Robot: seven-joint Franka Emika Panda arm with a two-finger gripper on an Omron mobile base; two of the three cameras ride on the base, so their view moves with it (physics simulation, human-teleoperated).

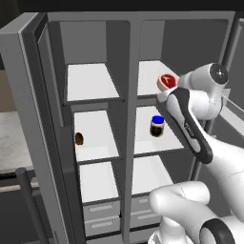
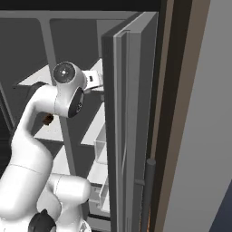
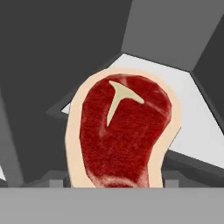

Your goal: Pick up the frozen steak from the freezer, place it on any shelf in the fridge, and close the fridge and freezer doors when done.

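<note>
White shelves fill the open fridge (image 1: 147,28) in the left base view; the frozen steak (image 1: 167,81) sits upper right, a blue-lidded jar (image 1: 157,126) mid-frame. Hand view: the claw (image 3: 114,183) grips the steak centre-frame. No writing legible.

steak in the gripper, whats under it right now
The frozen steak is at the top shelf of the fridge, with white board showing around it. The gripper is shut on it. Whether it rests on the board or hangs just above is hidden.
</note>
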